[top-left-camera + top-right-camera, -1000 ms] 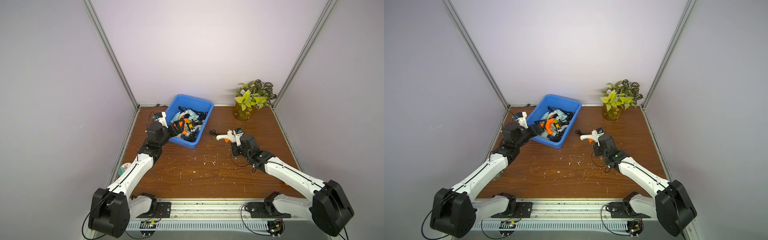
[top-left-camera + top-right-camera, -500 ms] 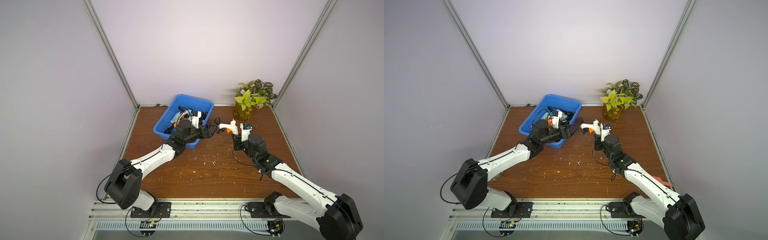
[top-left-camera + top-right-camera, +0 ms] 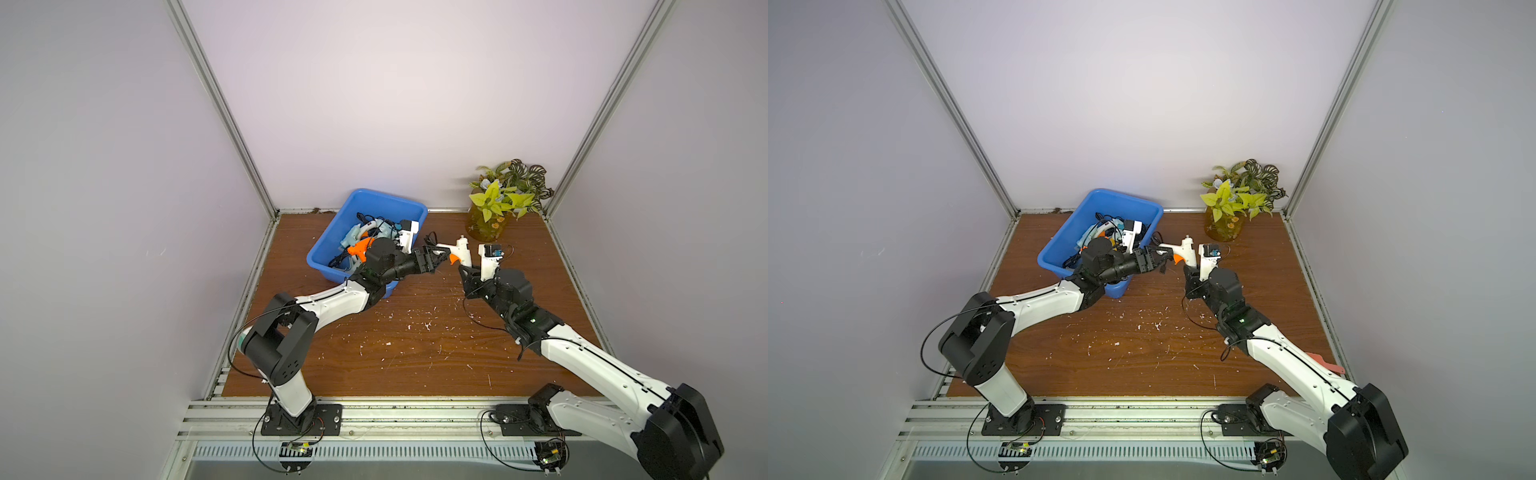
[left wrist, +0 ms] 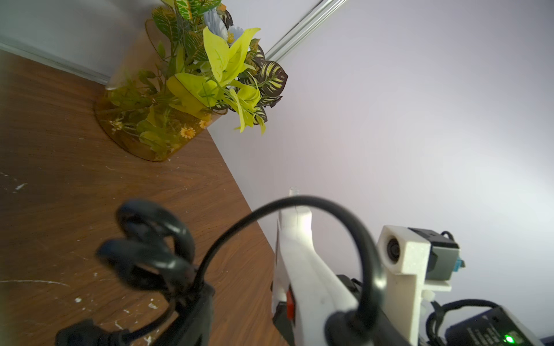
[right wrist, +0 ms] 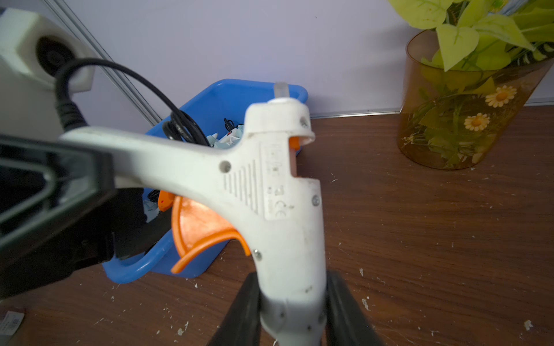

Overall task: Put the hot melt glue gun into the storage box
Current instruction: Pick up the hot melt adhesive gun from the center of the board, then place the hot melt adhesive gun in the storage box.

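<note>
A white hot melt glue gun [image 3: 459,251] [image 3: 1185,249] with an orange trigger hangs above the table just right of the blue storage box [image 3: 374,195] [image 3: 1113,194]. My right gripper [image 3: 467,274] [image 5: 292,314] is shut on its barrel from below. My left gripper [image 3: 436,259] [image 4: 239,311] reaches across from the box side, its jaws standing around the handle end where the black cord [image 4: 353,233] leaves. Wood still shows between one finger [image 4: 198,308] and the handle [image 4: 305,269]. The box [image 5: 221,90] holds several other glue guns and cords.
A potted plant in an amber glass [image 3: 494,208] [image 3: 1225,220] stands at the back right, close behind the gun. White glue crumbs are scattered over the wooden table [image 3: 415,353]. Walls close in the left, back and right sides.
My left arm swung out of the box to the gun's handle and its jaws narrowed. My right arm lifted the gun.
</note>
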`<state>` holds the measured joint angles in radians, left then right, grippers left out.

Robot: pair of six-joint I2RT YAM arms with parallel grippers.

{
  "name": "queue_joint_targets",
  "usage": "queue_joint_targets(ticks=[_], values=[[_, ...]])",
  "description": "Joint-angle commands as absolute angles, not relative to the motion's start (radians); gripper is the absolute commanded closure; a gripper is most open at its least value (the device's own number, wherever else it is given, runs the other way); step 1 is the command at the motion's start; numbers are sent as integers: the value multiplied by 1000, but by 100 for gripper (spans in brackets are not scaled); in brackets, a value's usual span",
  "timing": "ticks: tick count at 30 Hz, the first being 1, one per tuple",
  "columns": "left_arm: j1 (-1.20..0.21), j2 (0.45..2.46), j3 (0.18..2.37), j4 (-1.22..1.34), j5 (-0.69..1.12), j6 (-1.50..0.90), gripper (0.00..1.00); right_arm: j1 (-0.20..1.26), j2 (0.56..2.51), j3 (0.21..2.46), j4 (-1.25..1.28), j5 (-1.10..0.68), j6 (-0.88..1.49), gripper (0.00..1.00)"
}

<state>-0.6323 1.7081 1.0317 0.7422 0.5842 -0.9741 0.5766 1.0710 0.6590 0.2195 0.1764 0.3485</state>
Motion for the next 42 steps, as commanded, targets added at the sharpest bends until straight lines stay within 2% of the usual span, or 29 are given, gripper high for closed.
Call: queue_joint_targets(ticks=[1,5,12,17,19,21,24,28,37,42], values=[[-642,1724,1071,841,627,-1015,34,579,1066,677,290,166,354,92],[-642,1730,1085,845,627,-1014,46,580,1069,676,290,172,347,91],[-643,1739,1100,839,626,-1009,79,580,1077,670,293,177,342,90],[-642,1738,1101,835,627,-1009,90,580,1072,669,296,175,343,85],[-641,1738,1108,823,625,-1000,93,579,1068,667,300,175,344,78],[-643,1738,1126,799,624,-983,97,580,1062,663,304,177,346,64],[-641,1738,1176,737,617,-940,100,580,1045,657,302,190,346,30],[-628,1737,1272,635,602,-864,100,580,1002,639,290,234,349,1],[-509,1733,1431,487,559,-773,100,580,852,532,315,299,341,0],[-447,1743,1467,437,505,-731,100,580,840,514,294,315,336,0]])
